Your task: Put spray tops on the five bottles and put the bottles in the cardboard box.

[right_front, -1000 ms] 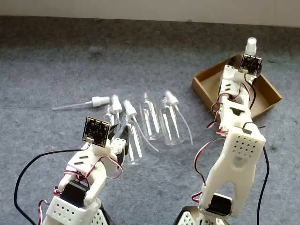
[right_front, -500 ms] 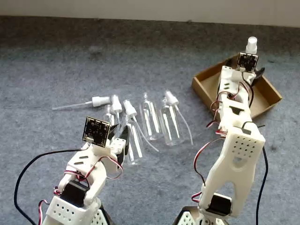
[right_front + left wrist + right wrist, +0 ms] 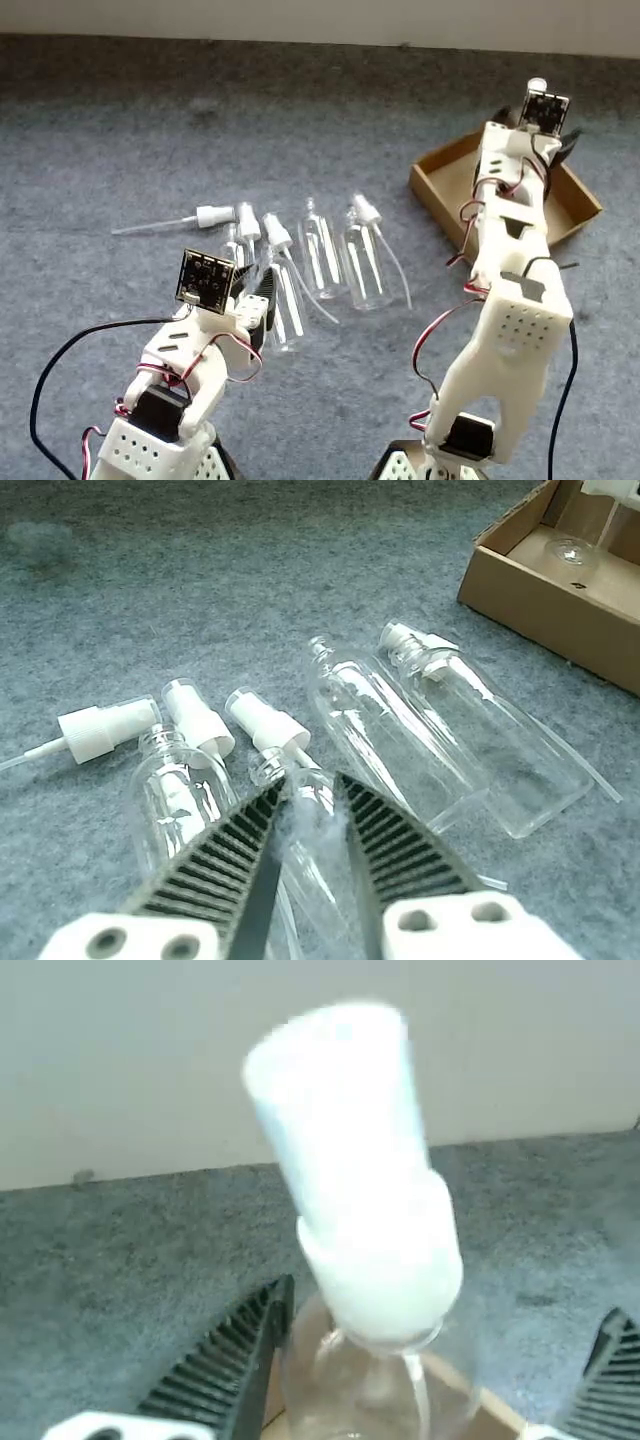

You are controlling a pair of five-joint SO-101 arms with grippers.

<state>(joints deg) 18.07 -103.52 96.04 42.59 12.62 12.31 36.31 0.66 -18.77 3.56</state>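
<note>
Grey carpet (image 3: 100, 1260); bottle (image 3: 365, 1385) between parted fingers (image 3: 235, 1355)

A: Layout check?
B: I see the cardboard box (image 3: 432, 188) far right, with one capped bottle (image 3: 537, 88) standing in it. Four bottles (image 3: 365, 265) lie side by side mid-table, left of the box. A loose spray top (image 3: 213, 215) lies just left of them.

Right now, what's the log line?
right fingers: open | bottle: topped, upright in box | left arm: over loose bottles
</note>
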